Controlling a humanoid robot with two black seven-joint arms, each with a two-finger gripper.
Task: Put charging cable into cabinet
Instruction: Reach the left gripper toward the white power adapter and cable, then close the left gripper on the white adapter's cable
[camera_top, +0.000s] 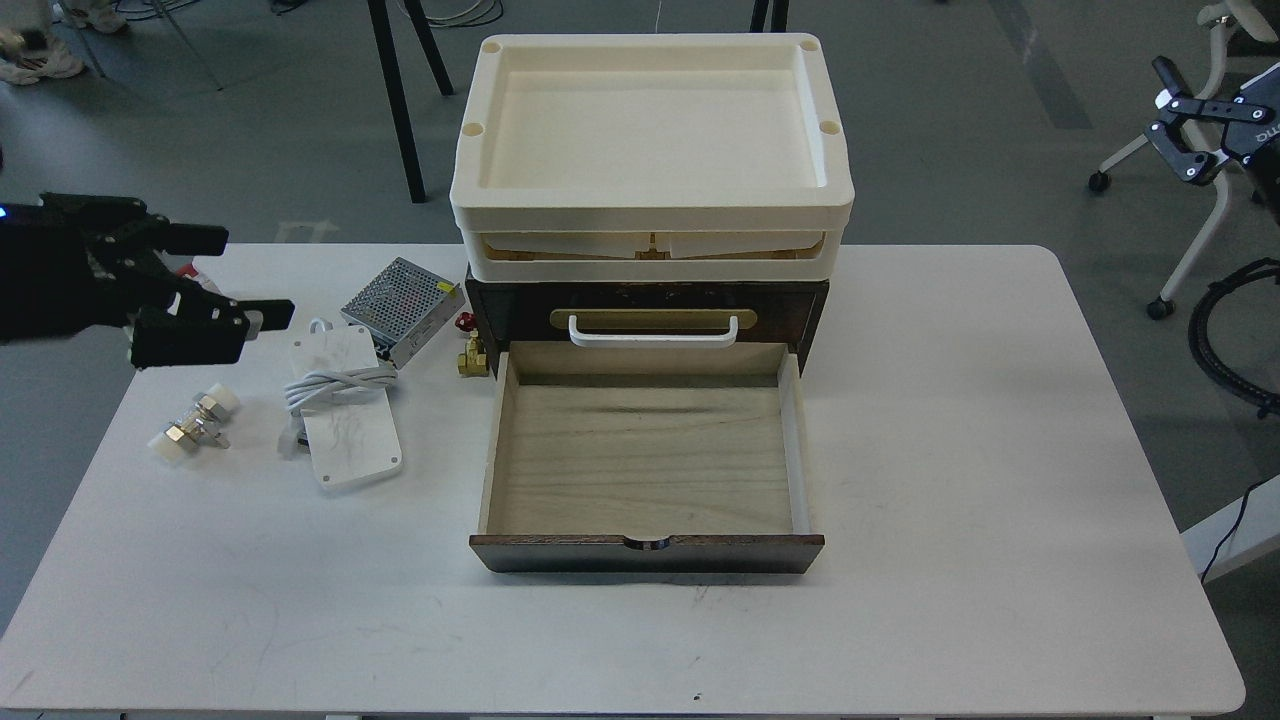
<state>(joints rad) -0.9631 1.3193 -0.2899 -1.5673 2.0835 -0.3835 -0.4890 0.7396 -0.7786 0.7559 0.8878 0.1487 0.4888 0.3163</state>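
The left gripper (235, 275) hovered with fingers apart, holding nothing. Just below it sat a small fitting (195, 425); to its right and lower, the cable (345, 410) lay flat on the table (950, 450), well short of the open drawer (645, 455). A low descent risked clipping the fitting, and the loose cord could slip or snag the drawer wall. The right gripper (1180, 135) stood far right, state unclear.

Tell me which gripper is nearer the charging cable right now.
Left. The left gripper hovers just left of the charging cable; the right gripper is far off beyond the table's right side.
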